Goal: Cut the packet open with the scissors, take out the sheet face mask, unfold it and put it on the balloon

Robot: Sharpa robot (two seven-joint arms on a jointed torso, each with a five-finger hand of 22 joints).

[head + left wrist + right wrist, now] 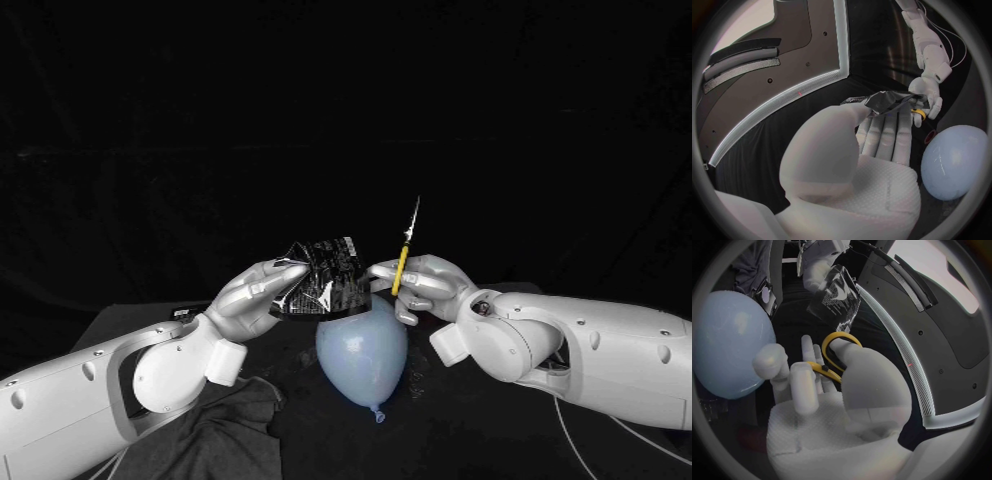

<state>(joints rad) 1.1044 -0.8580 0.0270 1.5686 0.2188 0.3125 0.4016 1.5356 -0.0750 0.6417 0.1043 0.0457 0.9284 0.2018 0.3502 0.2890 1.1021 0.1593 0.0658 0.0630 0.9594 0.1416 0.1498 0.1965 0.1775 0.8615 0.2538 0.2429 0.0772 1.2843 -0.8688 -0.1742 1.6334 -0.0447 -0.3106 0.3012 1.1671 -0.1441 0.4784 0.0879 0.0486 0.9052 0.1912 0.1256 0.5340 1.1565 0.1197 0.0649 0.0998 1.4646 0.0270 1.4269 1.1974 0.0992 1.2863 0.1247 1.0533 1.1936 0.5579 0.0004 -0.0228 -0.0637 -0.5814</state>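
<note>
Balloon [361, 350] blocks below packet [320, 278]; above seems open.

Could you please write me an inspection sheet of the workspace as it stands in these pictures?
Surface: black table, dark throughout.
Job's things: crinkled packet held up above the pale blue balloon, which lies on the table; scissors with yellow handles, blades pointing up, beside the packet.
Clutter: dark cloth lying on the table by the left arm.
Hands: left hand pinches the packet; right hand holds the scissors by the handles.
Cables: thin white cables run by the right arm.
Surroundings: black curtains and a grey panel with a bright strip.
</note>
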